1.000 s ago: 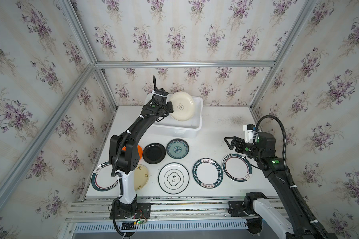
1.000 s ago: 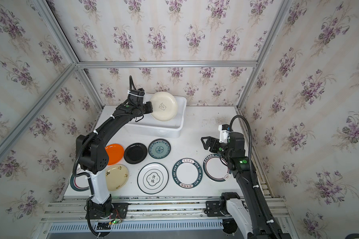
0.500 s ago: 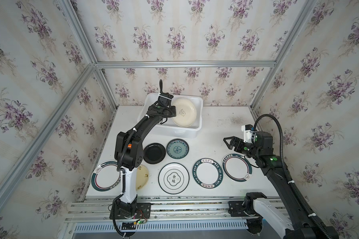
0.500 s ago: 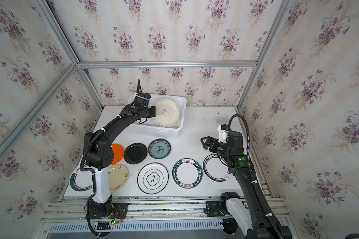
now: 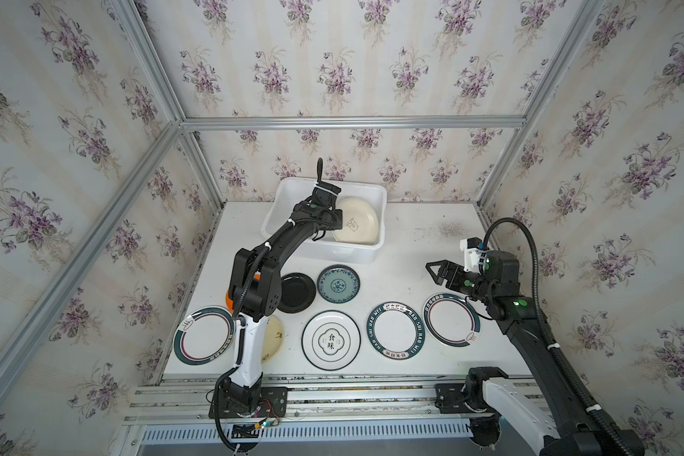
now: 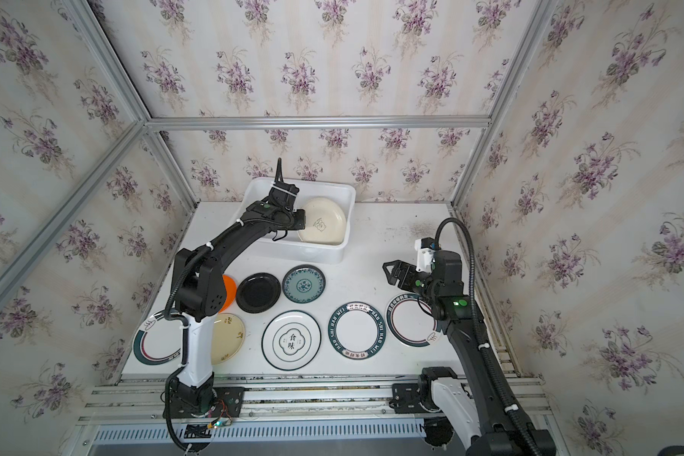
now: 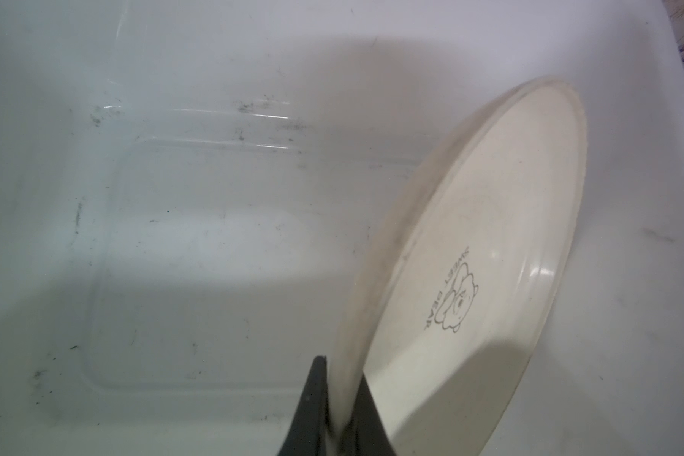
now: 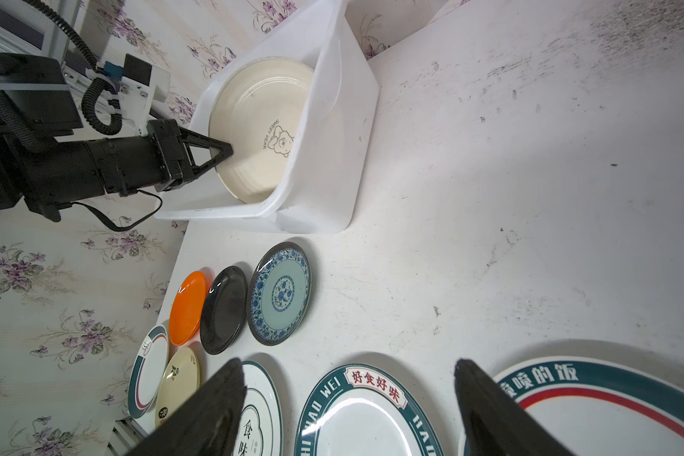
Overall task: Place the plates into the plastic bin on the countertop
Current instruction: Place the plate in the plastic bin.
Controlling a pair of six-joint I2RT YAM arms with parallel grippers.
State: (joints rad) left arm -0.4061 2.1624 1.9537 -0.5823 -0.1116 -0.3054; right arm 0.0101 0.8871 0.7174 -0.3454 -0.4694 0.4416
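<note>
Wallpaper: cream, faintly striped, printed with purple flower sprays and grey-green leaves. In both top views it covers the back wall, both side walls and the panel overhead. The same wallpaper shows in the right wrist view.
Frame: silver aluminium beams along the seams where the papered panels meet, one horizontal across the back and slanted ones at either side.
Rails: parallel aluminium tracks running across the front.
Grille: a pale strip just below the rails, cut with a row of narrow upright slots.
</note>
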